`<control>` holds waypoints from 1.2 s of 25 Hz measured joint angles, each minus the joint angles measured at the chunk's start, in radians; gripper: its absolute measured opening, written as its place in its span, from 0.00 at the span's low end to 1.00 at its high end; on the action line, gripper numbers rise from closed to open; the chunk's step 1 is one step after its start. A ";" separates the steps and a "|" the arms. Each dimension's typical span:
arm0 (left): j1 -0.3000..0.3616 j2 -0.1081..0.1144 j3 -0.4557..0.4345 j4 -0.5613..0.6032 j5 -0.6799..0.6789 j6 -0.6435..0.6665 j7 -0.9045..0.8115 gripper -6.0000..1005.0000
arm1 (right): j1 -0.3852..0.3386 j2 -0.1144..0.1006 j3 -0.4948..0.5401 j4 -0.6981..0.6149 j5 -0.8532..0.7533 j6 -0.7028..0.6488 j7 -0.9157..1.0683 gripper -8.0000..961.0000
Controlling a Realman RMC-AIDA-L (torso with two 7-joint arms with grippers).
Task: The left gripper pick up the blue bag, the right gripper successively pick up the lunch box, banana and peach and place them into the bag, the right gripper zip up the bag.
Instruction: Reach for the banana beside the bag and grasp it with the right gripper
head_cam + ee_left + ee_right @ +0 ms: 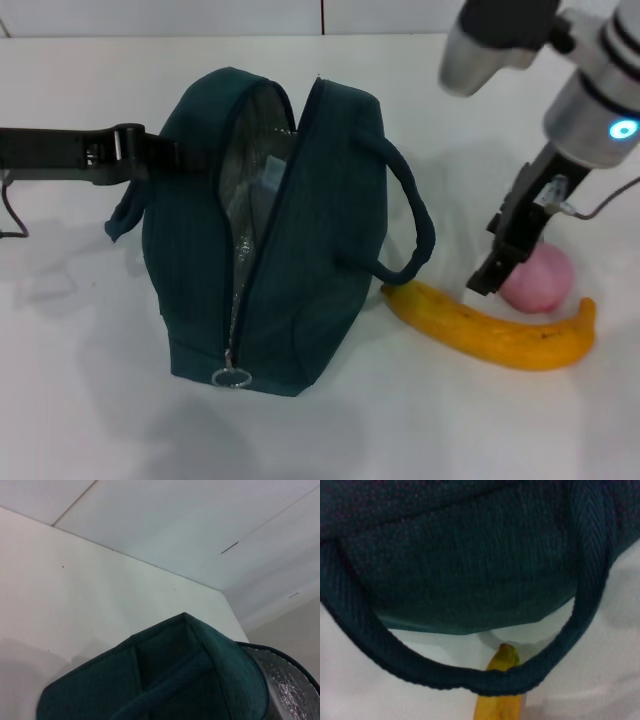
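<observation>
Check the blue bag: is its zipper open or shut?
Open. The blue bag gapes along its top, silver lining showing, with the zipper pull down at its near end.

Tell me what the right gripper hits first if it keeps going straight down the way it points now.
Most likely the banana: the right gripper angles down with its tips just above the banana, the peach close behind it. Depth is unclear, so it might touch the peach first.
</observation>
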 joint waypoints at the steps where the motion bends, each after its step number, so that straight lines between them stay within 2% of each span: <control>1: -0.001 -0.001 0.000 -0.001 0.000 0.000 0.000 0.04 | 0.002 0.000 -0.013 0.007 0.007 0.012 0.004 0.85; 17: -0.011 -0.009 0.002 -0.003 -0.001 -0.002 0.000 0.04 | 0.028 0.002 -0.217 0.140 0.149 0.176 0.009 0.84; 30: -0.016 -0.012 0.006 0.002 -0.001 -0.001 0.000 0.04 | 0.032 0.002 -0.271 0.172 0.182 0.213 0.010 0.84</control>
